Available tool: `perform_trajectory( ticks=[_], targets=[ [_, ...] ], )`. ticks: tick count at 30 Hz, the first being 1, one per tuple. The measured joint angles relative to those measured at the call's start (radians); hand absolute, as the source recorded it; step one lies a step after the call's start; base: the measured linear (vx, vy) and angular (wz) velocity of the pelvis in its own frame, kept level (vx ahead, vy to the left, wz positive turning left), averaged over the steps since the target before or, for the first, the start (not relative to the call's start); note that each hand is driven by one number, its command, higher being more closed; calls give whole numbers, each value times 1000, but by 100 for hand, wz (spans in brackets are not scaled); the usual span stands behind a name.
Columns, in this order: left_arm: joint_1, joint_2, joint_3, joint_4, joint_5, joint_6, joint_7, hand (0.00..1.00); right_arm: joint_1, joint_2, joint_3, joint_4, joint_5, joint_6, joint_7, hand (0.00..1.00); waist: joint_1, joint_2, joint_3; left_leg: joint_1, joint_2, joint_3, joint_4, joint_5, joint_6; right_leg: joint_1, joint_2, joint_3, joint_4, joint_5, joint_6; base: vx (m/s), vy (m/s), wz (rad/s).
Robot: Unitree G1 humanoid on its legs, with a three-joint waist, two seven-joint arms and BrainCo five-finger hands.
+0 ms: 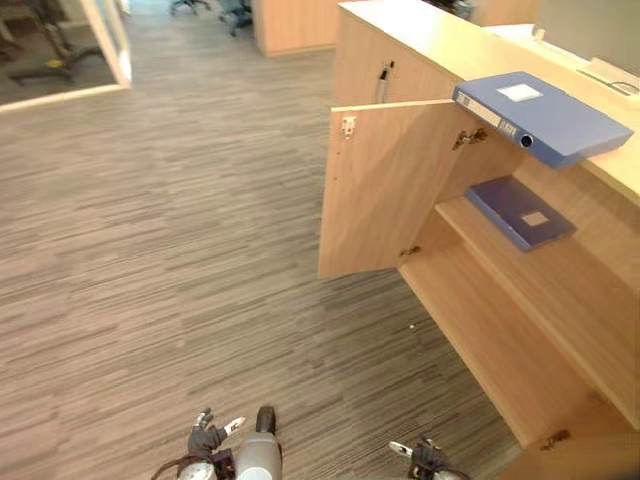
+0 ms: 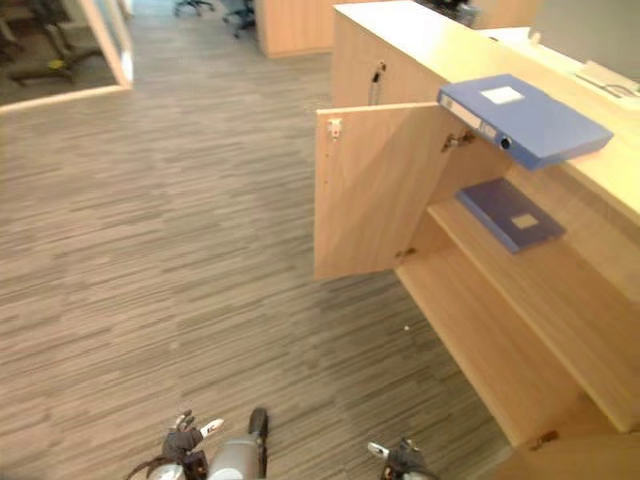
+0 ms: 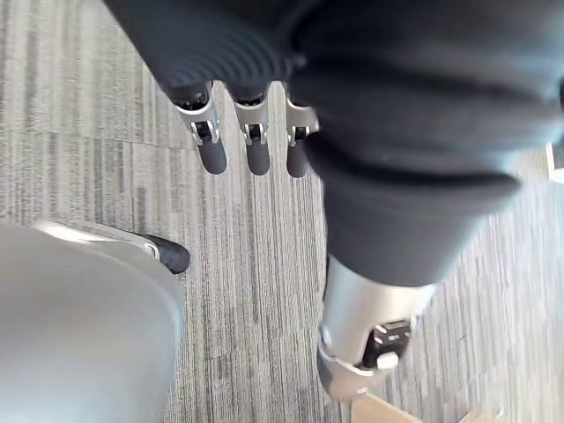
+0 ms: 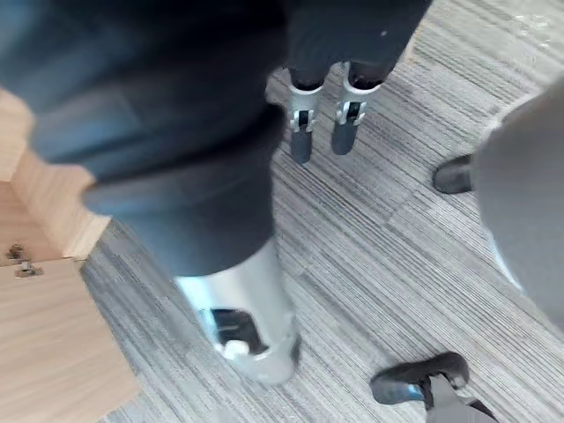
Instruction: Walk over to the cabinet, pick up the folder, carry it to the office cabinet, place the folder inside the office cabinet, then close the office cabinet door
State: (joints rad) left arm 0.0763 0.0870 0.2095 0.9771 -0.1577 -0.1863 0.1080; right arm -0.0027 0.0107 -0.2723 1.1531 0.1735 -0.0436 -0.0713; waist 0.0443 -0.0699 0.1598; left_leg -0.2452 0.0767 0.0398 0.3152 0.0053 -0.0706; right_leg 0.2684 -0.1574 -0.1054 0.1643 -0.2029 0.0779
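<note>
A blue box folder [image 1: 545,115] lies on the wooden cabinet top [image 1: 430,40], its spine overhanging the front edge. A second, flatter blue folder [image 1: 518,210] rests on the upper shelf inside the cabinet. The cabinet door [image 1: 385,185] stands swung wide out over the carpet. My left hand [image 1: 205,437] and right hand [image 1: 425,455] hang low at the bottom of the eye views, far from both folders. In the wrist views the left fingers [image 3: 256,145] and the right fingers [image 4: 322,128] point slantwise down at the carpet and hold nothing.
A closed cabinet door with a black handle [image 1: 383,80] sits beyond the swung-out one. White items [image 1: 610,75] lie on the countertop at the far right. A glass partition [image 1: 105,45] and office chairs [image 1: 200,8] stand at the far left. Grey striped carpet stretches leftward.
</note>
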Motion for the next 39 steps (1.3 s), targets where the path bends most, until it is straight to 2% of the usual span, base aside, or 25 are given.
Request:
perform_trajectory(
  ticks=[2,4,6,7,8,9,10,11,13,14,15,16,17,18,20,24,28,31,32,33,34,35,36,37,39],
  targets=[
    [0,4,0,20,0,0,0,0,21,0,-3,0,1,0,3,0,1,-5,-35,9,-18,57,61,-77,34,-47,-40,55,110,14,20,358,261,-55],
    [2,4,0,43,3,2,0,0,24,-1,-15,-1,1,0,11,0,2,-5,-51,68,-41,116,45,-116,60,-125,-90,81,284,52,5,413,293,-69],
    [17,5,-4,49,4,4,-1,0,30,-9,-23,0,0,1,16,0,-6,-1,-51,175,-61,162,-8,-136,84,-181,-160,3,467,169,-27,416,299,-58],
    [28,9,-13,50,6,4,-1,0,40,-13,-29,-2,-1,1,16,0,-17,9,-45,264,-67,186,-61,-146,93,-197,-218,-86,587,221,-69,313,198,-52],
    [31,19,-23,62,10,7,-1,0,41,-15,-45,-12,-3,-7,14,0,-28,8,-45,338,-73,198,-113,-148,95,-235,-269,-169,750,202,-90,290,171,-44],
    [31,23,-32,73,11,8,-1,0,40,-16,-50,-16,-3,-8,14,0,-33,9,-45,365,-73,200,-136,-148,95,-253,-280,-204,818,190,-100,238,117,-33],
    [31,28,-46,79,31,11,-2,0,40,-18,-54,-23,-4,-10,14,0,-43,10,-45,407,-71,212,-173,-148,95,-299,-286,-257,911,154,-93,193,64,-28],
    [31,28,-50,79,36,13,-4,0,40,-18,-60,-31,-7,-17,13,0,-43,11,-44,442,-70,228,-198,-147,94,-338,-283,-300,926,99,-94,188,40,-35],
    [29,27,-50,87,38,16,-7,0,40,-17,-60,-52,-25,-21,13,0,-51,23,-33,474,-55,245,-205,-147,94,-367,-266,-386,829,-9,-72,198,-59,-29],
    [29,26,-50,92,38,16,-7,0,40,-17,-61,-56,-31,-23,13,0,-54,27,-30,481,-48,247,-203,-147,94,-373,-260,-413,783,-30,-71,209,-150,-25],
    [30,27,-48,94,38,17,-8,0,40,-18,-61,-58,-37,-24,13,0,-56,31,-24,497,-34,251,-197,-151,88,-374,-248,-476,659,-42,-70,135,-142,-23],
    [32,29,-47,94,39,16,-8,0,40,-17,-59,-58,-37,-23,13,0,-54,26,-21,503,-34,259,-192,-157,78,-374,-239,-509,562,-19,-78,155,-206,-42],
    [29,30,-44,99,40,16,-10,0,40,-20,-61,-52,-37,-19,14,0,-50,28,-12,520,-34,277,-190,-181,41,-354,-213,-555,463,11,-107,183,-213,-73],
    [26,9,-41,115,40,16,-10,0,33,-37,-66,-51,-37,-17,14,0,-47,61,-9,523,-8,302,-193,-187,35,-340,-172,-573,413,4,-114,185,-214,-78],
    [24,-9,-43,121,41,16,-10,0,31,-51,-94,-54,-37,-17,13,0,-58,88,0,531,8,328,-217,-180,29,-336,-146,-632,382,1,-118,168,-209,-61],
    [2,-25,-43,114,49,15,-17,0,38,-47,-121,-58,-38,1,11,0,-56,83,12,568,31,414,-257,-177,14,-313,-107,-762,325,2,-122,74,-141,-37],
    [-4,-45,-43,114,69,21,-20,0,40,-30,-121,-87,-39,2,11,0,-67,88,10,582,51,472,-276,-198,-34,-325,-70,-757,292,-4,-112,-8,-10,-37],
    [-19,-45,-35,112,75,22,-22,0,39,-27,-119,-87,-40,4,13,0,-58,89,8,577,76,546,-267,-216,-61,-319,-54,-805,286,-23,-128,51,20,-61],
    [-15,-43,-20,113,76,24,-22,0,36,-27,-113,-87,-40,4,15,0,-59,94,5,573,106,581,-231,-235,-75,-310,-21,-809,255,-23,-128,143,-30,-92],
    [-10,-31,-1,116,77,27,-23,0,35,-23,-90,-83,-39,3,15,0,-54,80,3,544,148,606,-111,-255,-80,-300,22,-807,194,-12,-130,228,-144,-103],
    [-16,-19,3,114,76,29,-22,0,39,-20,-72,-62,-37,3,15,0,-54,64,-6,496,198,602,34,-266,-62,-281,59,-791,135,14,-151,287,-292,-93],
    [-15,-18,3,112,76,30,-22,0,38,-24,-61,-54,-35,2,13,0,-53,64,-6,452,256,586,188,-265,-53,-257,100,-771,83,32,-166,273,-354,-89],
    [-16,-20,8,104,72,30,-22,0,35,-35,-40,-46,-36,2,11,0,-48,68,0,393,331,537,406,-250,-12,-217,142,-731,38,44,-172,270,-257,-104],
    [-16,-23,4,89,70,29,-20,0,27,-40,-15,-34,-36,1,10,0,-45,73,6,333,374,484,581,-257,3,-191,166,-687,23,40,-174,230,-100,-103],
    [-18,-23,-9,70,69,24,-18,0,8,-41,-9,-5,-36,1,8,0,-42,68,11,251,374,418,668,-278,4,-162,175,-626,2,38,-175,229,7,-93]
  ],
)
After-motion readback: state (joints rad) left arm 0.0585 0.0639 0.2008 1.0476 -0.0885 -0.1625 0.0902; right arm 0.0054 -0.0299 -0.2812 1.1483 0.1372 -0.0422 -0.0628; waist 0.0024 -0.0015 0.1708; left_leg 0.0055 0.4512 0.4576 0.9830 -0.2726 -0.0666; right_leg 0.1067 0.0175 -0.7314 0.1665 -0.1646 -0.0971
